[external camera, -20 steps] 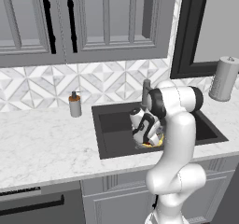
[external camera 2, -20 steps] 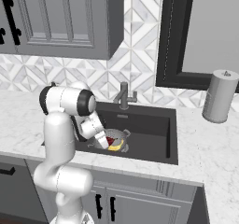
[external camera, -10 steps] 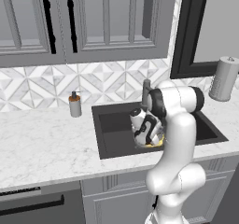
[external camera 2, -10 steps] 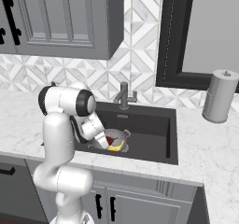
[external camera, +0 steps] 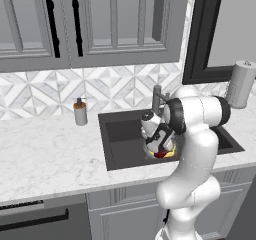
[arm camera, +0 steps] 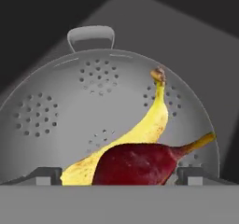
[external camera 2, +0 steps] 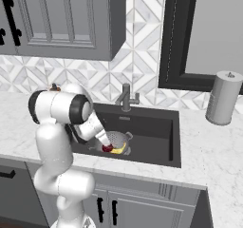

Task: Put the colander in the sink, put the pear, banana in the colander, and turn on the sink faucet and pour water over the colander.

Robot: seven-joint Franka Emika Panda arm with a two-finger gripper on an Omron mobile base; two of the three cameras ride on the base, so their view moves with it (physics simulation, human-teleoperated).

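The grey metal colander (arm camera: 56,111) stands in the dark sink (external camera: 120,134), with one loop handle at the top of the hand view. Inside it lie the yellow banana (arm camera: 144,125) and, over the banana's lower part, the dark red pear (arm camera: 140,164) with its stem pointing right. My gripper (arm camera: 116,176) hangs low over the colander (external camera 2: 122,137), open, its fingertips (arm camera: 44,174) set wide on either side of the pear, with a gap on the left. From the base views most of the fruit shows below the hand. The faucet (external camera 2: 126,97) stands behind the sink, no water running.
A soap dispenser (external camera: 80,112) stands on the marble counter left of the sink. A paper towel roll (external camera 2: 223,98) stands at the right by the window. Wall cabinets hang above the counter. The sink's right half (external camera 2: 156,134) is bare.
The jaws have spread wider around the pear, which now lies loose in the colander. The arm has clearly shifted.
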